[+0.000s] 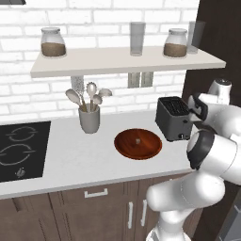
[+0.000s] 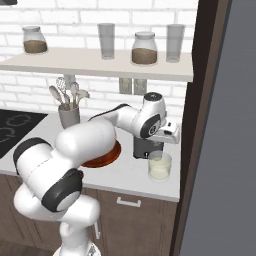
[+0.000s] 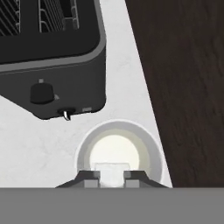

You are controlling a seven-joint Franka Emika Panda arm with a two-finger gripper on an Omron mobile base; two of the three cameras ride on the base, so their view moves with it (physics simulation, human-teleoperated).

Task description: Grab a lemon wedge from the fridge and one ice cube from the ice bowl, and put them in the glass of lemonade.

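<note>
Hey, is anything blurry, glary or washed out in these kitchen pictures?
Hand view: the glass of lemonade glows washed-out white; the toaster stays sharp. Left base view: even light, soft shadow under the ice bowl. Right base view: the nearby arm looks slightly soft.

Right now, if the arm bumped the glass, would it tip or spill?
Probably not tip: the glass looks short and wide. It would more likely slide on the smooth counter. It holds plenty of lemonade, so a hard bump might slosh some.
</note>
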